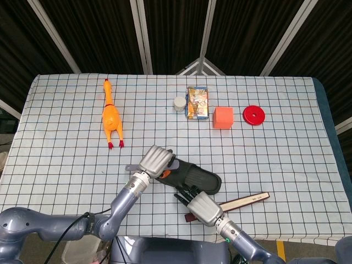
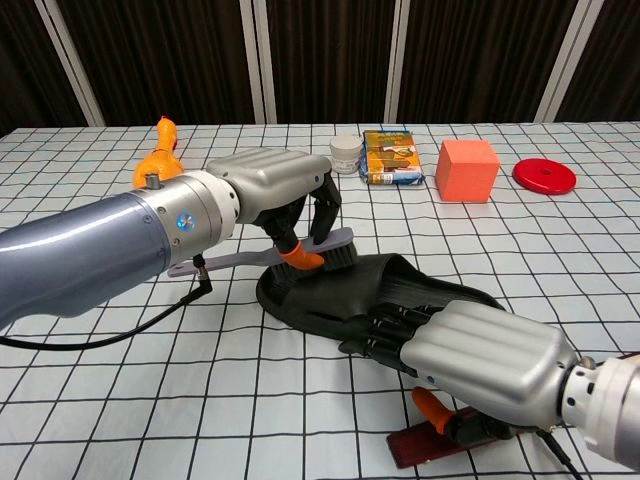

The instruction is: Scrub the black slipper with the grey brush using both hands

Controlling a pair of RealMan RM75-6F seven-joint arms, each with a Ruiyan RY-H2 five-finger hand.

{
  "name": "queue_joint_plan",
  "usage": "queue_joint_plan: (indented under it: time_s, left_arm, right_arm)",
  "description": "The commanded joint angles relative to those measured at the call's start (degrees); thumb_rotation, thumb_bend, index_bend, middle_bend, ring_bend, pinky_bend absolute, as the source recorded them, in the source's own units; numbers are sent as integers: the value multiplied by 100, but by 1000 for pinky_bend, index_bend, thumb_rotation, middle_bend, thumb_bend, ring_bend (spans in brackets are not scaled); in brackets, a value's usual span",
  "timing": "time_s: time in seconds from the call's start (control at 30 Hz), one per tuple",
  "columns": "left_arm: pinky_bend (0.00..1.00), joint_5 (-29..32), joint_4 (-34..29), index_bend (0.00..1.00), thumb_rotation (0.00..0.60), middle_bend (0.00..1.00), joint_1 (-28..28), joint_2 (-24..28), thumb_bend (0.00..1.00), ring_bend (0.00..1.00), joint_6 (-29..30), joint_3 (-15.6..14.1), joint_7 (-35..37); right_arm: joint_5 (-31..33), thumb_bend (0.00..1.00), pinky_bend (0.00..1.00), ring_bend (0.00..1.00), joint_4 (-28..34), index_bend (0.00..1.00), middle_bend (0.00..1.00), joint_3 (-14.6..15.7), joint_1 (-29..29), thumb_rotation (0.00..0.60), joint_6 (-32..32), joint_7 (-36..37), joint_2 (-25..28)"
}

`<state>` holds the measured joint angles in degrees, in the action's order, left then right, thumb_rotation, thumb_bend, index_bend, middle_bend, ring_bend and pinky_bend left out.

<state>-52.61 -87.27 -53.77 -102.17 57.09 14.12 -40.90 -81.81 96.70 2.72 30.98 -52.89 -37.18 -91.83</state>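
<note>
the black slipper (image 2: 360, 290) lies flat on the checked bench (image 1: 66, 143), near its front edge, toe end pointing toward the robot's left. the left hand (image 2: 275, 195) has its fingers curled around the grey brush (image 2: 300, 247), gripping it near the head so the long handle sticks out behind, toward the robot's left. the bristles point down and sit on the toe end of the slipper, which looks like the natural grip for pushing the head back and forth across the sole.

the right hand (image 2: 480, 345) comes in low from the front, its dark fingers (image 2: 385, 325) laid on the slipper's near edge, pressing rather than wrapping. my guess is it is there to pin the shoe so the scrubbing doesn't shove it across the cloth. under that wrist lies a dark red stick-like tool (image 1: 242, 202), not in use.

far back on the bench, well apart from the work, stand a rubber chicken (image 1: 111, 116), a small white jar (image 1: 180, 103), a printed box (image 1: 197, 102), an orange cube (image 1: 223, 117) and a red disc (image 1: 254, 115).
</note>
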Motion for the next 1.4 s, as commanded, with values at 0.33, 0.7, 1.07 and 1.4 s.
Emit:
queue_joint_plan:
  time_s: [0.33, 0.7, 1.07, 1.4]
  left_arm:
    - [637, -283, -685, 580, 600, 701, 185, 427, 585, 589, 475, 1, 99]
    - [637, -213, -2055, 579, 600, 698, 704, 1580, 585, 589, 469, -918, -100]
    - [637, -1702, -2148, 579, 600, 698, 1338, 2256, 582, 589, 667, -2377, -214]
    - [637, -2859, -1437, 571, 600, 681, 1765, 2106, 564, 582, 1119, -2876, -566]
  right_arm:
    - [-310, 550, 48, 0, 466, 0, 0, 69, -499, 599, -1187, -564, 473]
    - [-473, 550, 22, 0, 1056, 0, 0, 75, -1127, 600, -2361, -168, 1752]
    - [-674, 550, 22, 0, 727, 0, 0, 297, -1651, 599, -2887, 1151, 2226]
    - [-644, 549, 22, 0, 420, 0, 0, 144, -1787, 600, -3005, 1703, 2250]
